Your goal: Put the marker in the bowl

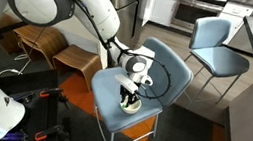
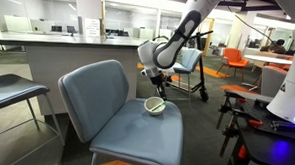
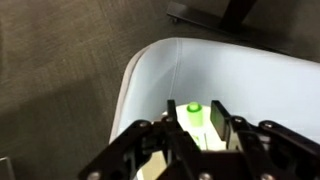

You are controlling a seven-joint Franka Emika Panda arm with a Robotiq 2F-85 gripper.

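Note:
The small white bowl sits on the blue chair seat. My gripper hangs just above it, pointing down. In the wrist view the gripper has its fingers apart, with a gap on either side of the marker. The marker's green end faces the camera, with the pale bowl under it. In an exterior view the green marker lies in the bowl. I cannot tell whether the fingers touch the marker.
The chair back rises behind the seat. A second blue chair stands further off. Wooden chairs and dark equipment stand nearby. Grey carpet lies beyond the seat's edge.

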